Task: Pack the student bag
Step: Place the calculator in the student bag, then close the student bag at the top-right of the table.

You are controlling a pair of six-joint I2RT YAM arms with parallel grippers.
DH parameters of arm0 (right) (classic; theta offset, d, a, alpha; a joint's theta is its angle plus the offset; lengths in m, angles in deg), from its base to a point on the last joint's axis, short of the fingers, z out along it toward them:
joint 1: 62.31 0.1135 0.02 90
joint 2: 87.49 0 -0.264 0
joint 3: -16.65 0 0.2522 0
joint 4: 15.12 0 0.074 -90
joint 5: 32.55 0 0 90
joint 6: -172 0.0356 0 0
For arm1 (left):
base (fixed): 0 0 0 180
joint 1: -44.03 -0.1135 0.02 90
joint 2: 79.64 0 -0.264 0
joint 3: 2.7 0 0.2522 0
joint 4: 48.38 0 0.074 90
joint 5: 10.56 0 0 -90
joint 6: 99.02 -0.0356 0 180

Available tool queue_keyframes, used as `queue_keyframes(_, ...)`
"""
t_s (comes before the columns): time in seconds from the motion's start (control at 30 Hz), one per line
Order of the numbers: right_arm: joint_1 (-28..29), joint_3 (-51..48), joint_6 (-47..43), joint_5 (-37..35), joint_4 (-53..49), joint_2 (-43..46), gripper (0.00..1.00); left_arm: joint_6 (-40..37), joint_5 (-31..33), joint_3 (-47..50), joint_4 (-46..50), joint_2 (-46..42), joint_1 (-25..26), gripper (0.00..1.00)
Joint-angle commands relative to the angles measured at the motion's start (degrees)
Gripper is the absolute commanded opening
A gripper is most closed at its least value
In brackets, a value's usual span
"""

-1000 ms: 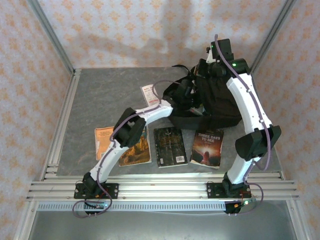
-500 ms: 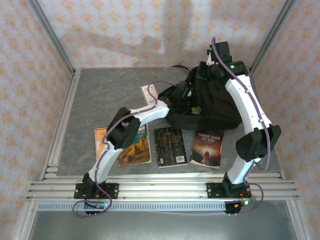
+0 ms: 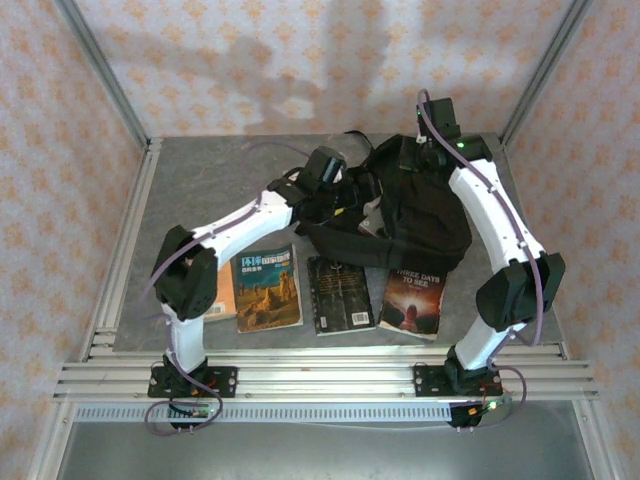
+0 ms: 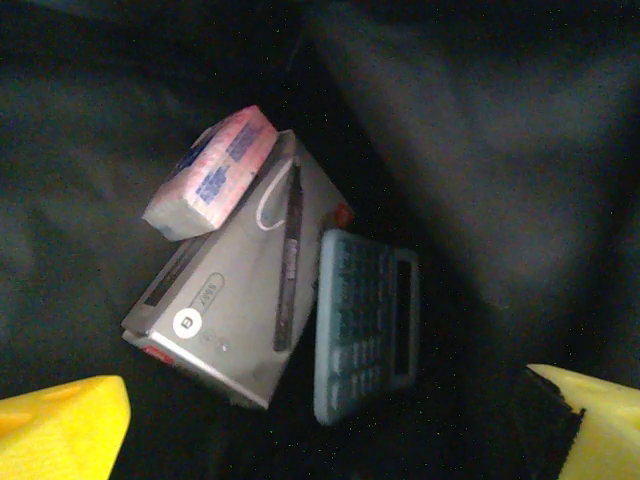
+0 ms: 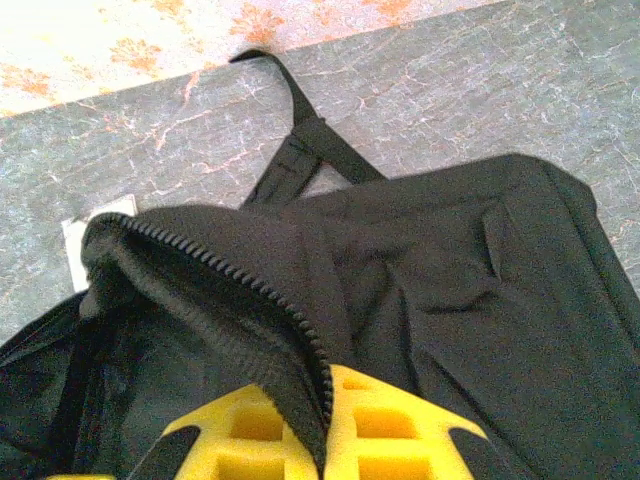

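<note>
The student bag (image 3: 420,215), a black backpack, lies at the back right of the table with its mouth held up. My right gripper (image 3: 418,152) is shut on the zipped rim of the bag (image 5: 300,330), yellow fingers (image 5: 400,420) on either side of the fabric. My left gripper (image 3: 352,195) reaches into the bag's mouth. Seen from the left wrist it stands open (image 4: 325,445), yellow fingertips (image 4: 60,430) far apart, nothing between them. Below it, inside the bag, lie a grey box (image 4: 235,300), a pink packet (image 4: 210,170) on top of it, and a calculator (image 4: 365,325).
Three books lie in a row in front of the bag: a desert-cover one (image 3: 266,288), a dark one (image 3: 340,295) and a red-and-black one (image 3: 412,300). An orange book (image 3: 228,300) peeks out behind the left arm. A bag strap (image 5: 300,150) trails on the grey table (image 3: 200,190).
My left gripper has opened wide, and its arm has risen and swung left at the elbow. The bag's near edge now overlaps the tops of the books. The right gripper keeps its grip.
</note>
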Motion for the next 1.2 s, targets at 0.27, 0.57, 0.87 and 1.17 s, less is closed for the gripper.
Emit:
queue_keyframes(0.27, -0.3, 7.1, -8.2, -18.1, 1.6, -0.6, 0.0, -7.4, 8.0, 0.8, 10.5, -8.6, 0.3, 1.0)
queue_keyframes(0.57, 0.6, 18.8, -18.2, -27.1, 2.6, -4.7, 0.0, -7.3, 19.5, 3.2, 17.2, -15.6, -2.9, 1.0)
queue_keyframes(0.87, 1.5, 9.7, -21.5, -4.6, 4.6, -1.9, 0.0, -6.6, 16.7, 5.9, 16.7, -14.2, -10.3, 1.0)
queue_keyframes(1.17, 1.9, -0.4, -24.3, -0.3, 10.5, 3.6, 0.0, -6.8, 4.1, 0.1, 12.9, -2.9, -13.3, 0.94)
